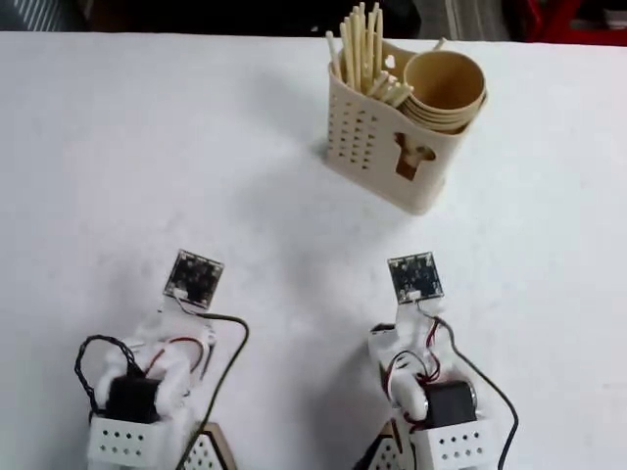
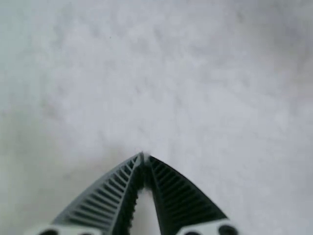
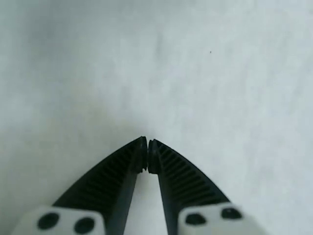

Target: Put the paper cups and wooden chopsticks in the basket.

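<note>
Nearest the cameras, the left tool [image 2: 143, 159] is fully closed: its two black ribbed jaws meet at the tips and grip nothing, with bare white desk [image 2: 156, 73] beneath. The right tool [image 3: 146, 144] is likewise closed and empty, its jaw tips together over the same plain surface. In the high view, one arm [image 1: 147, 387] sits at 7 o'clock and the other arm [image 1: 426, 387] at 5 o'clock, both at the near edge of the desk and well apart from the task items. Farther out, at about 1 o'clock from the desk centre, stands the basket [image 1: 377, 147], a cream plastic container, upright, with rows of small round holes in one wall and a shaped cut-out in the adjoining wall. Inside it, at its 3 o'clock side, the paper cups [image 1: 446, 88] are nested in one tan stack, mouth up. At the 10 o'clock side of the basket, the chopsticks [image 1: 361, 44] stand as a bundle of pale wooden sticks. Their ends rise above the rim, and a few lean toward the cups.
</note>
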